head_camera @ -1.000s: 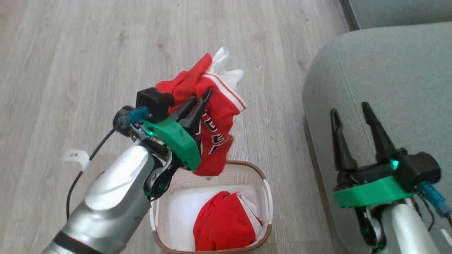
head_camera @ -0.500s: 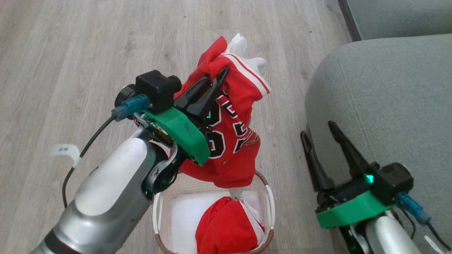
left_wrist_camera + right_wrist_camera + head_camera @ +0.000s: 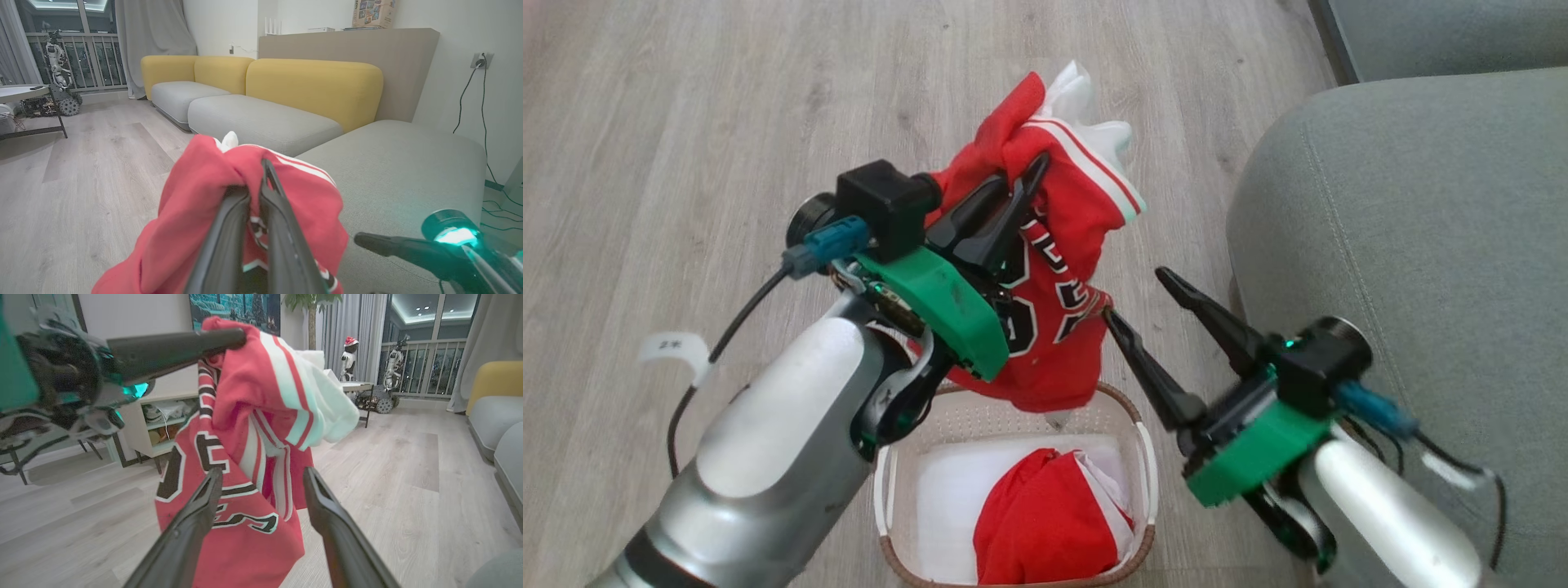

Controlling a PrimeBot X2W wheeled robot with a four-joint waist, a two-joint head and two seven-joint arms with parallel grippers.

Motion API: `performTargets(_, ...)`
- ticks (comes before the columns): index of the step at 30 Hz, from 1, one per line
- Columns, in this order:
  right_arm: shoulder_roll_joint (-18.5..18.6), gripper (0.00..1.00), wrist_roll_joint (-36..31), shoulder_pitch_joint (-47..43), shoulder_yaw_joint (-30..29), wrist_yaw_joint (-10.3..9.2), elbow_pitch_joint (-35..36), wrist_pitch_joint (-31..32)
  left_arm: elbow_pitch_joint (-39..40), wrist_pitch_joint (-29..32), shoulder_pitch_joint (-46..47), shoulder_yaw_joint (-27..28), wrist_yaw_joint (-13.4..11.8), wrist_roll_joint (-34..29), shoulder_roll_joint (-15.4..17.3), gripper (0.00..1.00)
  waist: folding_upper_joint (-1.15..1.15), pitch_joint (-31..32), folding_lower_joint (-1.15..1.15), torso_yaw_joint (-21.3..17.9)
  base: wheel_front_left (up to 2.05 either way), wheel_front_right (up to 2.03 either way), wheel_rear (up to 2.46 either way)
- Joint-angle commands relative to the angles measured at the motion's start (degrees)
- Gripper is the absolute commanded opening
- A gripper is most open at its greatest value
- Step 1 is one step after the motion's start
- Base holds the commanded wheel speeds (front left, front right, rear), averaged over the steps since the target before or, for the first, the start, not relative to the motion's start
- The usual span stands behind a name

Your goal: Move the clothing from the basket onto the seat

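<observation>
Far left of head view: white tag [image 3: 674,347] on black cable [image 3: 743,322]; marking on it too small to read.

Left of centre: left gripper [image 3: 1023,181], fingers pressed together, pinching a bunched fold of the jersey [image 3: 1066,245]. Hangs in the air above the basket [image 3: 1137,425], lowest fold just over the far rim. Bears black, white-edged numerals and lettering, creased and partly folded under; not readable as whole numbers or words. Carries white striped trim along the upper edge.

Below, inside the basket: second red garment [image 3: 1033,523], crumpled, lying toward the right wall, white trim at its right side.

Right of centre: right gripper [image 3: 1134,294], fingers spread, pointing toward the hanging jersey. Nearer fingertip at or just beside the cloth; contact cannot be told.

Far right: seat [image 3: 1421,212], grey-green, stitched seam running down it, rounded edge just beside the basket.
</observation>
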State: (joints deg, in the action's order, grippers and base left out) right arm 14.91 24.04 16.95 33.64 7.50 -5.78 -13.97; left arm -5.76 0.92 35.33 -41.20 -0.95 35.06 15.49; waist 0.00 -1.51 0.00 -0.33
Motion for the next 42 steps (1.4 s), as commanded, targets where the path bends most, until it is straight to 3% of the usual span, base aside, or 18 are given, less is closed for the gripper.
performTargets(1,0.1,1.0,1.8,2.9,2.0,-0.01,0.0,0.8,1.6,-0.3,4.6,2.1,0.3,0.5,0.6,0.0,0.0,0.1,0.0,0.3,0.0,0.0,0.0)
performTargets(12,0.8,1.0,13.4,12.7,13.2,-0.01,-10.1,4.8,1.0,0.1,4.6,-0.5,1.4,1.2,-1.8,0.0,0.0,1.0,0.0,2.9,0.0,0.0,0.0)
performTargets(21,-0.4,1.0,16.8,18.7,19.8,-0.01,-17.4,1.4,0.0,0.3,4.6,-1.8,1.8,1.5,-2.9,0.0,0.0,1.5,0.0,4.9,0.0,0.0,0.0)
performTargets(22,-0.7,0.94,17.1,18.9,19.8,-0.01,-18.4,1.0,-0.1,0.3,4.6,-1.9,1.7,1.5,-2.9,0.0,0.0,1.5,0.0,5.0,0.0,0.0,0.0)
performTargets(24,-1.2,0.0,17.5,19.1,19.5,-0.01,-19.9,0.4,-0.2,0.2,4.3,-1.8,1.5,1.6,-2.8,0.0,0.0,1.6,0.0,5.1,0.0,0.0,0.0)
performTargets(32,-1.5,0.0,15.6,17.5,14.9,-0.01,-20.9,-1.0,-0.3,-0.2,3.5,-1.4,0.7,2.0,-2.0,0.0,0.0,1.5,0.0,4.5,0.0,0.0,0.0)
performTargets(42,0.1,0.0,9.4,10.2,3.1,-0.01,-11.9,-1.0,-0.3,-0.8,1.5,-1.2,-0.5,2.3,-1.1,0.0,0.0,1.7,0.0,3.1,0.0,0.0,0.0)
